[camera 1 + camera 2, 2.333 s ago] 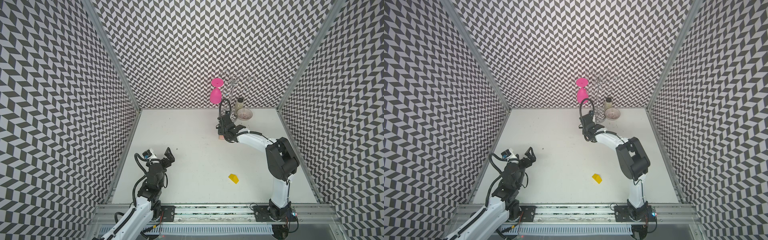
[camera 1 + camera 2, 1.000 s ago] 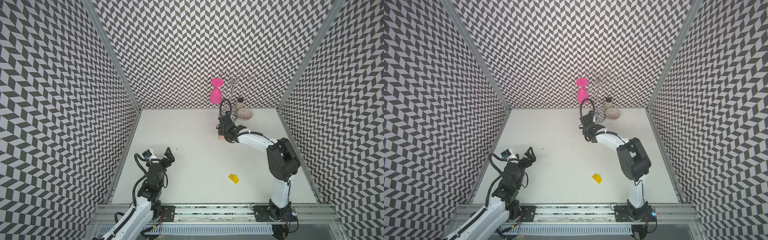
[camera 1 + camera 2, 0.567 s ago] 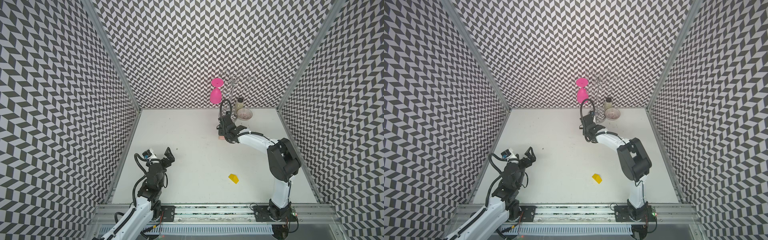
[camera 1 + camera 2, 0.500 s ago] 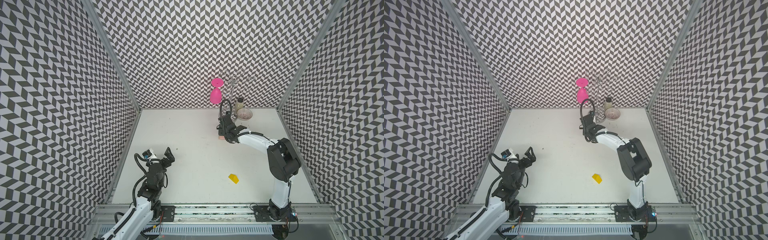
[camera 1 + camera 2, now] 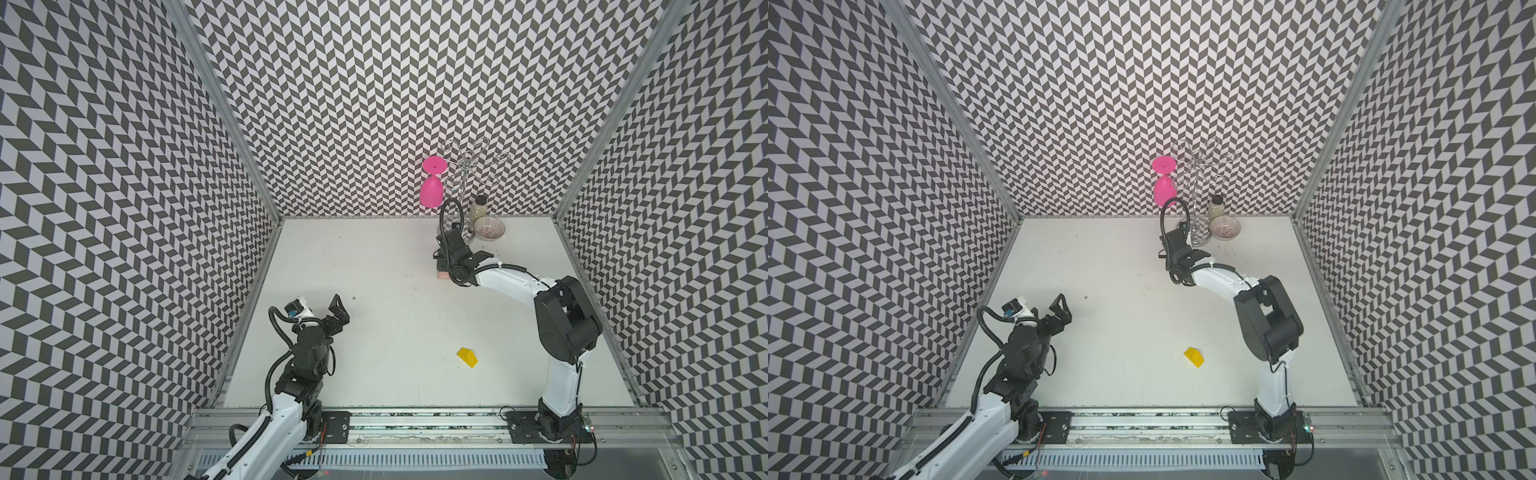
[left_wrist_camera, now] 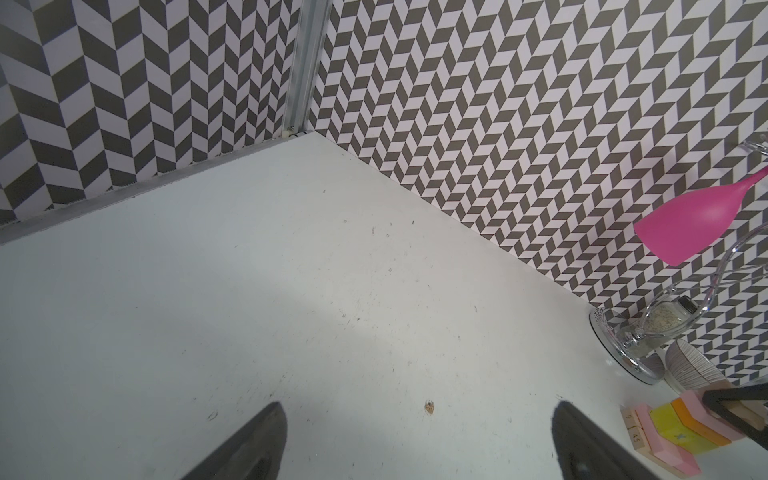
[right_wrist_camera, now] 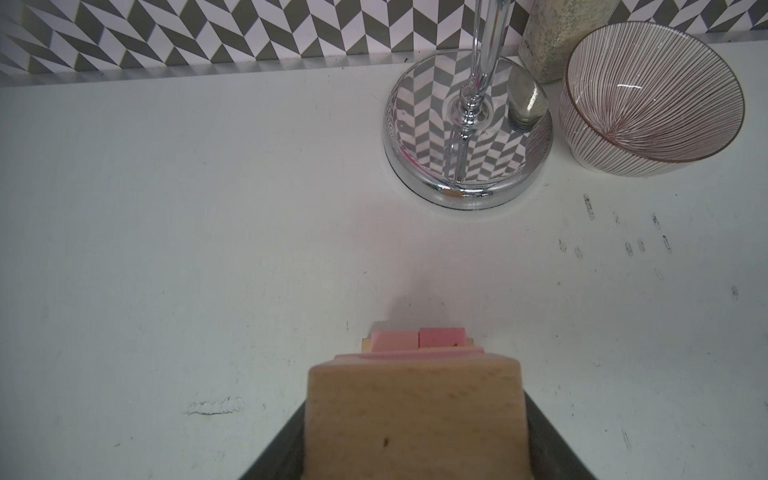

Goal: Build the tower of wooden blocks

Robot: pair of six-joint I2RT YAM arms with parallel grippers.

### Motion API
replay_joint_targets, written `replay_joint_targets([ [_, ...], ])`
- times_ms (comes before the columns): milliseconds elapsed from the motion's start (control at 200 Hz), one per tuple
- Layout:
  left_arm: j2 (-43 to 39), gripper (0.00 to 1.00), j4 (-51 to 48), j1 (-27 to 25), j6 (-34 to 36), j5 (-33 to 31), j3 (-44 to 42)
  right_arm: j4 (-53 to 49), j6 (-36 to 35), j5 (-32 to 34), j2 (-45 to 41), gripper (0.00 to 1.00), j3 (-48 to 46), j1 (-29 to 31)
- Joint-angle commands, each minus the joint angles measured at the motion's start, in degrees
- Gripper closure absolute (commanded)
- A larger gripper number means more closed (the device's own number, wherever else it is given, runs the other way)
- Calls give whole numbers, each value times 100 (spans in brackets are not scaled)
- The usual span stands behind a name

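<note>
The tower (image 6: 681, 432) stands at the back right of the table, with tan, pink, yellow and orange layers showing in the left wrist view. In a top view only its corner (image 5: 441, 274) shows under the arm. My right gripper (image 7: 415, 436) is shut on a tan wood block (image 7: 415, 411), held right above the tower's pink bars (image 7: 415, 338); I cannot tell whether they touch. A yellow roof-shaped piece (image 5: 467, 357) (image 5: 1194, 357) lies alone near the front. My left gripper (image 6: 415, 415) (image 5: 332, 313) hovers open and empty at the front left.
A chrome wire stand (image 5: 465, 166) (image 7: 467, 124) rises just behind the tower, with a magenta goblet (image 5: 431, 191) hanging from it. A striped bowl (image 7: 652, 95) and a small jar (image 5: 480, 207) sit beside its base. Patterned walls enclose three sides.
</note>
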Motion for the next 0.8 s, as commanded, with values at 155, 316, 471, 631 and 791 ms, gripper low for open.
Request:
replay_joint_targets([
  [155,-27,0,145,33,39,-10,-54,121,-46,-19,-26,46,132,-20],
  [316,-23,0,145,33,37,-9,-54,126,-54,31,-9,44,132,-21],
  [471,-27,0,145,33,37,-1,-54,148,-68,25,18,39,141,-20],
  [631,-27,0,145,33,39,-5,-60,143,-72,42,35,32,158,-21],
  [791,-27,0,145,33,41,-5,-60,138,-80,38,62,25,184,-28],
])
